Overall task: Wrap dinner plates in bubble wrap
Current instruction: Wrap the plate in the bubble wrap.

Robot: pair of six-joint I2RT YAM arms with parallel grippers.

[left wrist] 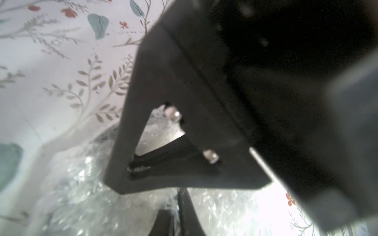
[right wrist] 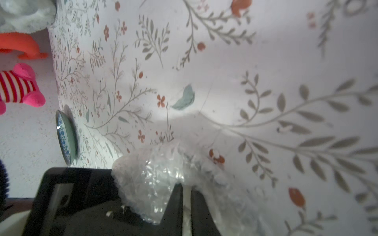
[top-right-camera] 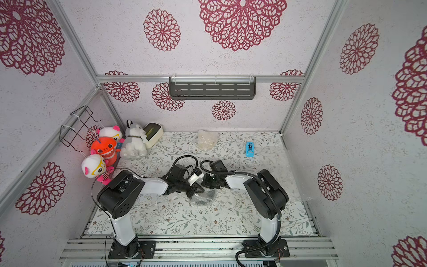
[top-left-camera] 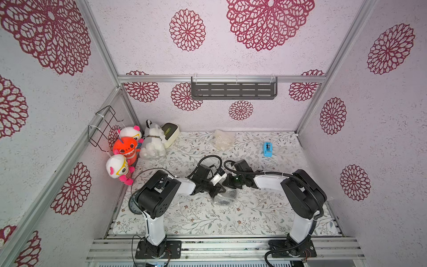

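Black plate [top-left-camera: 223, 201]: lying flat, under bubble wrap [right wrist: 155, 179].
Grey-teal plate [right wrist: 66, 137]: lying flat; seen plainly only in right wrist view.
Left tool [left wrist: 179, 196]: narrow, pinching bubble wrap.
Right tool [right wrist: 185, 189]: narrow, pinching bubble wrap.

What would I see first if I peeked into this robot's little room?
Probably the huge crimson flower patterns on the pale walls all around. Then the bright plush toys bunched in the far left corner, the orange one loudest. In the middle of the leafy table, the left arm and right arm meet over a black plate bundled in bubble wrap.
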